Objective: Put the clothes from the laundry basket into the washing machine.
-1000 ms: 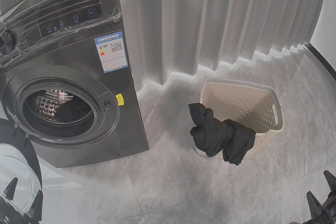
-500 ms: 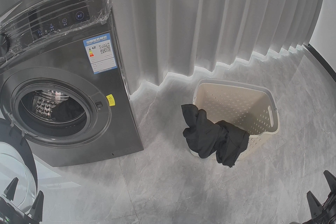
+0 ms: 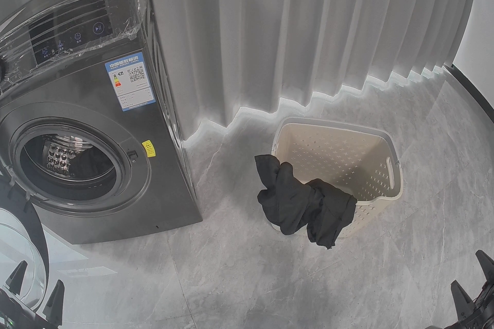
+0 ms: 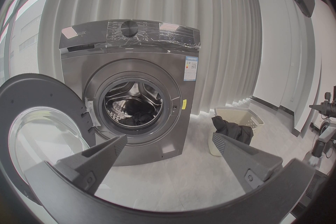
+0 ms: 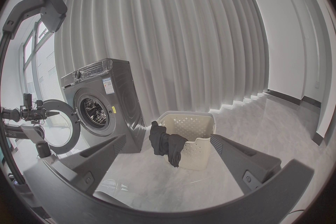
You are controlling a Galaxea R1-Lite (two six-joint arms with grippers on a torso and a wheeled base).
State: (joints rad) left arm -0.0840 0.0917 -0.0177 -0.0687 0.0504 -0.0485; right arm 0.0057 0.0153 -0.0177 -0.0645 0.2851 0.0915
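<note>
Your grey steel front-loading washing machine (image 3: 154, 181) stood left, round door swung open, something dark in its drum; the cream perforated plastic laundry basket (image 3: 334, 123) sat on the floor well apart to its right; a black garment (image 3: 301, 204) hung over the basket's near rim; your left tool (image 4: 167, 142) and right tool (image 5: 167, 140) were both spread, holding nothing, short of the basket; I judge you were at the approach; next, bring one tool onto that garment and pinch it.
</note>
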